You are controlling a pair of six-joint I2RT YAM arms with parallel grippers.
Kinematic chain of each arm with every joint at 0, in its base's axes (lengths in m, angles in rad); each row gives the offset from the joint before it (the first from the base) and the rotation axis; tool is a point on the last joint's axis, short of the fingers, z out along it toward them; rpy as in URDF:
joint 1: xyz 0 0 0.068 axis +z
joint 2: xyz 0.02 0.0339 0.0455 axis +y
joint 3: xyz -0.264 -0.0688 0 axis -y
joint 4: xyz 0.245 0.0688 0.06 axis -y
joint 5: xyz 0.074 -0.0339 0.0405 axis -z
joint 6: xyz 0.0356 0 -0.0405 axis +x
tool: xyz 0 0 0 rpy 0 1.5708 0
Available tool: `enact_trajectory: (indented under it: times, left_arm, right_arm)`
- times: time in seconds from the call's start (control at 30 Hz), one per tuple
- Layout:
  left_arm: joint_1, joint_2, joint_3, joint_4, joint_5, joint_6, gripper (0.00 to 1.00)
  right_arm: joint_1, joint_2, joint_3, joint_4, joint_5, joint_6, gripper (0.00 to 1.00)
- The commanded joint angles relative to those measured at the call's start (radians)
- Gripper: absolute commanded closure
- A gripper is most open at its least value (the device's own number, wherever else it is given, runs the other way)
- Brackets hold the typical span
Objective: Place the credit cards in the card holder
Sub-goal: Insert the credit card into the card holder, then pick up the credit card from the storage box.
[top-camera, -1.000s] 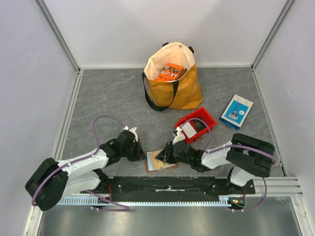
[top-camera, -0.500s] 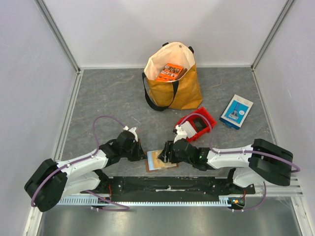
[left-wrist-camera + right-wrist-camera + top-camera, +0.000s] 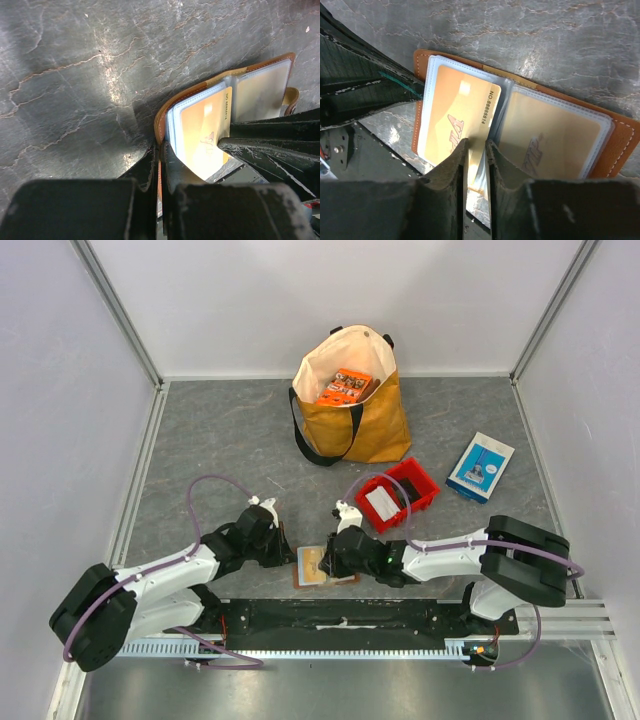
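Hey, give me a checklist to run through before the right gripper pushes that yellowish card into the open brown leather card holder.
1. Brown leather card holder lying open: ok.
2. Left gripper clamped on the holder's edge: ok.
3. Right gripper pinching the yellowish plastic card: not yet.
4. Card's leading edge inside the clear sleeve: ok.
5. Neighbouring sleeve filled by a second yellowish card: ok.
6. White card ready in the red plastic bin: ok.

Leather card holder (image 3: 621,146), glossy clear plastic sleeves (image 3: 603,134), veined stone-look tabletop (image 3: 545,40)
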Motion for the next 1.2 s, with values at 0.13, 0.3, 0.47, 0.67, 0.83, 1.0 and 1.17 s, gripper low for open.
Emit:
enact_trajectory:
  times: [0.13, 0.3, 0.47, 0.67, 0.83, 1.0, 1.17]
  left_arm:
    - [0.001, -0.015, 0.01, 0.037, 0.018, -0.013, 0.98]
    - [-0.001, -0.018, 0.009, 0.043, 0.021, -0.013, 0.98]
    - [-0.001, -0.023, 0.009, 0.039, 0.021, -0.013, 0.98]
    - [-0.001, -0.049, 0.012, 0.016, 0.005, -0.012, 0.98]
    - [-0.001, -0.074, 0.021, -0.015, 0.001, -0.003, 0.98]
    - [-0.002, -0.086, 0.038, -0.04, -0.002, 0.011, 0.98]
    - [-0.001, -0.097, 0.047, -0.049, 0.001, 0.017, 0.98]
  right_arm:
    - [0.029, 0.012, 0.068, 0.03, -0.009, -0.039, 0.77]
    - [0.029, 0.015, 0.074, 0.079, -0.05, -0.07, 0.83]
    - [0.029, 0.018, 0.055, 0.131, -0.078, -0.076, 1.0]
    - [0.026, -0.048, 0.066, 0.023, 0.003, -0.096, 0.78]
    - [-0.016, -0.176, 0.078, -0.114, 0.094, -0.143, 0.6]
    - [-0.065, -0.342, 0.143, -0.313, 0.199, -0.254, 0.37]
    - [-0.235, -0.434, 0.209, -0.473, 0.241, -0.419, 0.23]
